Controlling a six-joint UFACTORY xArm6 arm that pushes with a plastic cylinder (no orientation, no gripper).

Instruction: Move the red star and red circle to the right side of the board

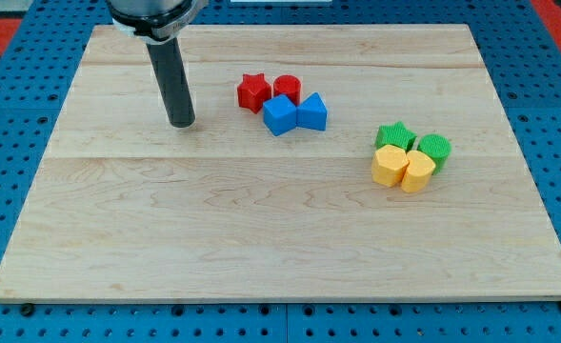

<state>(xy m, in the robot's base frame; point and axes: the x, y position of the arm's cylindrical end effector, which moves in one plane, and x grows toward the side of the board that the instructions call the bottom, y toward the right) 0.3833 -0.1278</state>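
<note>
Red star [252, 91]: small, five-pointed, lying flat in the board's upper middle, touching the red circle on its right side; no long axis.
Red circle [287, 89]: short round block, flat on the board, just above the two blue blocks.
Blue cube [279, 115]: turned a little, just below the red pair, touching the blue triangle [311, 112] on the view's right.
My tip [182, 125]: bare rod end, holding nothing, well apart to the view's left of the red star.
Board [261, 238]: pale wood on a blue pegboard [4, 143].
Right cluster: green star [393, 135], green round block [435, 149], two yellow blocks [401, 169], packed together.
</note>
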